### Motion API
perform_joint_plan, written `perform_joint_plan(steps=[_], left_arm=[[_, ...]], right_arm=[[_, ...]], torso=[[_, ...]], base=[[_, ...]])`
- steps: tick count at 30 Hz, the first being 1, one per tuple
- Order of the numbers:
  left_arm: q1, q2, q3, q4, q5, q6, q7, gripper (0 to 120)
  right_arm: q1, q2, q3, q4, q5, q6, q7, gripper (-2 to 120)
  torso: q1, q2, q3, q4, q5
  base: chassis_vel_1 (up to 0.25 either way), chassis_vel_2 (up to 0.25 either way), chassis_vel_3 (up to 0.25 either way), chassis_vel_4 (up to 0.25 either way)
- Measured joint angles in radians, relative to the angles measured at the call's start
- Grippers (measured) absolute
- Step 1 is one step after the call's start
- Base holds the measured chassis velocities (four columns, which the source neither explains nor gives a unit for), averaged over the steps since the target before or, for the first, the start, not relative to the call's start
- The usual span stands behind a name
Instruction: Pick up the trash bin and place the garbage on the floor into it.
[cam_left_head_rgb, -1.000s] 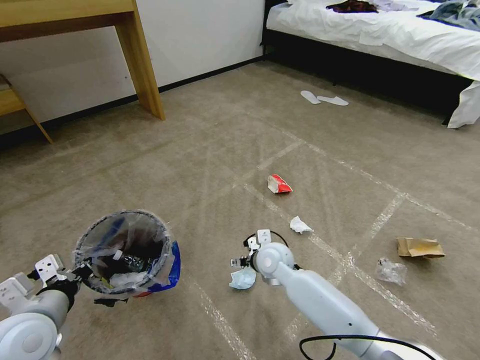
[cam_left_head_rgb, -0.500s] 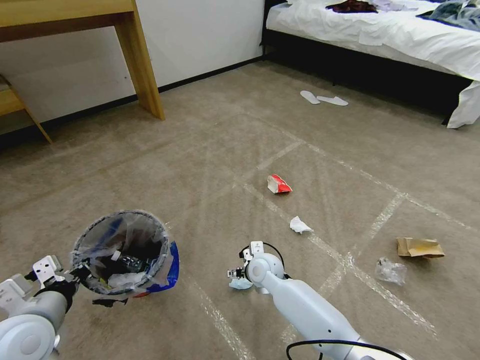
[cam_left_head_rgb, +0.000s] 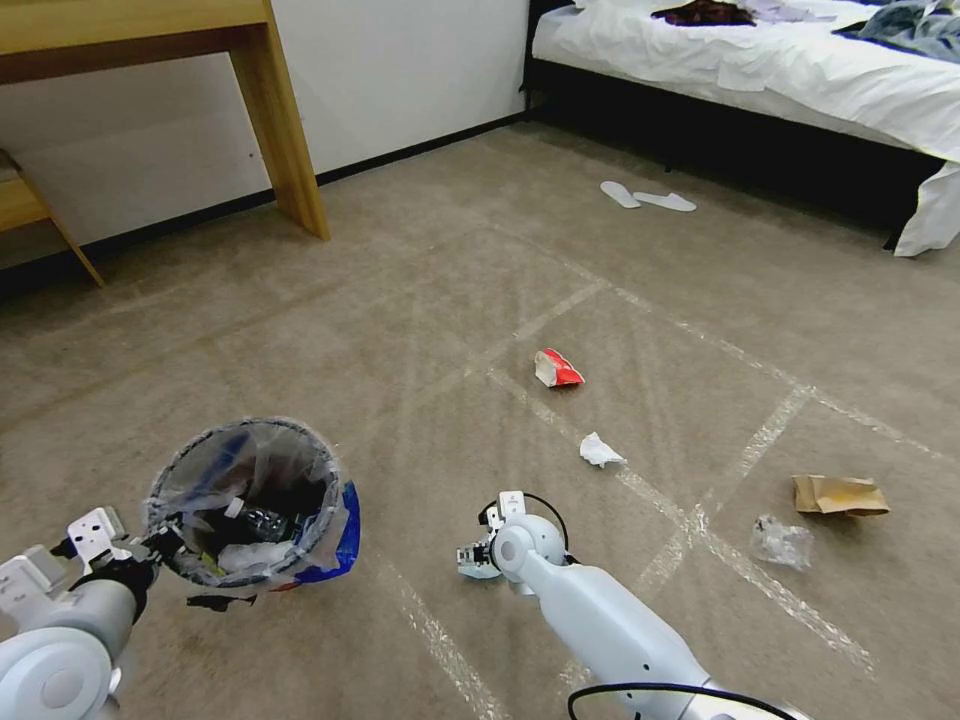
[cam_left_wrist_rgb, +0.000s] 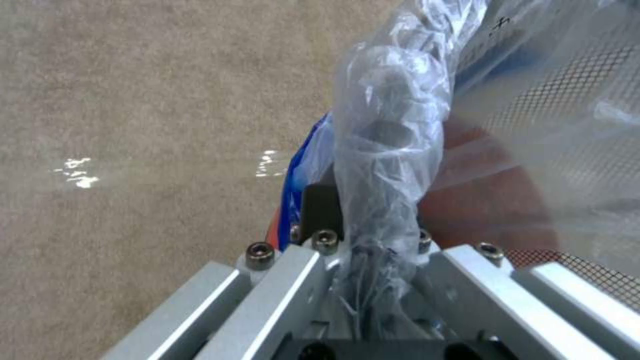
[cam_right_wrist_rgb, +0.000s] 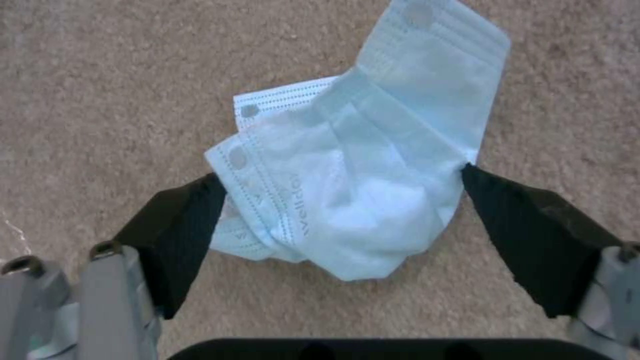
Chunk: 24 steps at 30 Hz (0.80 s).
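My left gripper (cam_left_head_rgb: 160, 545) holds the trash bin (cam_left_head_rgb: 250, 495) above the floor (cam_left_head_rgb: 400, 330) at the lower left. In the left wrist view the gripper (cam_left_wrist_rgb: 363, 240) is shut on the bin's plastic-lined rim (cam_left_wrist_rgb: 393, 150). The bin holds several pieces of litter. My right gripper (cam_left_head_rgb: 475, 558) is down at the carpet, open, its black pads on either side of a crumpled blue mask (cam_right_wrist_rgb: 353, 185). More garbage lies farther out: a red-white carton (cam_left_head_rgb: 557, 368), a white tissue (cam_left_head_rgb: 600, 450), a brown paper bag (cam_left_head_rgb: 840, 495) and a clear wrapper (cam_left_head_rgb: 783, 542).
A wooden table leg (cam_left_head_rgb: 285, 130) stands at the far left by the wall. A bed (cam_left_head_rgb: 760, 60) fills the far right, with a pair of white slippers (cam_left_head_rgb: 648, 197) in front of it. Shiny tape strips (cam_left_head_rgb: 700, 520) cross the carpet.
My right arm has drawn back and down, bringing its gripper over the blue mask, which it now mostly hides in the head view. The left arm and bin have stayed put.
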<state>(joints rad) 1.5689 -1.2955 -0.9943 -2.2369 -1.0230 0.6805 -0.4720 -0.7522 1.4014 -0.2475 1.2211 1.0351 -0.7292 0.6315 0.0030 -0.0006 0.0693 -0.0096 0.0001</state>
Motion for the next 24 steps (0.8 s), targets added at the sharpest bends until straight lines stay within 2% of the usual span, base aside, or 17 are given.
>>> perform_joint_plan(steps=[9,12,14,17,19,22,24], left_arm=[[-0.001,-0.002,0.001,-0.004,-0.001,-0.001,0.0,1],[-0.001,-0.002,0.001,-0.004,-0.001,-0.001,0.0,1],[-0.002,-0.005,0.001,-0.003,0.0,-0.002,0.0,1],[-0.002,-0.007,0.002,-0.003,0.0,-0.002,0.0,1],[-0.003,-0.012,0.005,-0.003,0.001,-0.003,0.0,1],[-0.004,-0.012,0.005,-0.003,0.002,-0.003,0.0,1],[-0.004,-0.013,0.007,-0.003,0.002,-0.003,0.0,1]], right_arm=[[0.002,0.014,-0.007,-0.031,-0.023,0.017,-0.014,83],[0.003,0.016,-0.008,-0.031,-0.026,0.019,-0.014,77],[0.005,0.015,-0.01,-0.028,-0.028,0.02,-0.014,67],[0.005,0.015,-0.01,-0.028,-0.028,0.02,-0.014,65],[0.004,0.012,-0.011,-0.028,-0.034,0.022,-0.017,51],[0.002,0.01,-0.011,-0.028,-0.036,0.023,-0.018,44],[-0.004,0.007,-0.01,-0.026,-0.04,0.026,-0.019,33]], torso=[[0.0,0.0,0.0,0.0,0.0001],[0.0,0.0,0.0,0.0,0.0],[0.0,0.0,0.0,0.0,0.0],[0.0,0.0,0.0,0.0,0.0],[0.0,0.0,0.0,0.0,0.0],[0.0,0.0,0.0,0.0,0.0],[0.0,0.0,0.0,-0.0001,0.0]], base=[[0.0,0.0,0.0,0.0],[0.0,0.0,0.0,0.0],[0.0,0.0,0.0,0.0],[0.0,0.0,0.0,0.0],[0.0,0.0,0.0,0.0],[0.0,0.0,0.0,0.0],[0.0,0.0,0.0,0.0]])
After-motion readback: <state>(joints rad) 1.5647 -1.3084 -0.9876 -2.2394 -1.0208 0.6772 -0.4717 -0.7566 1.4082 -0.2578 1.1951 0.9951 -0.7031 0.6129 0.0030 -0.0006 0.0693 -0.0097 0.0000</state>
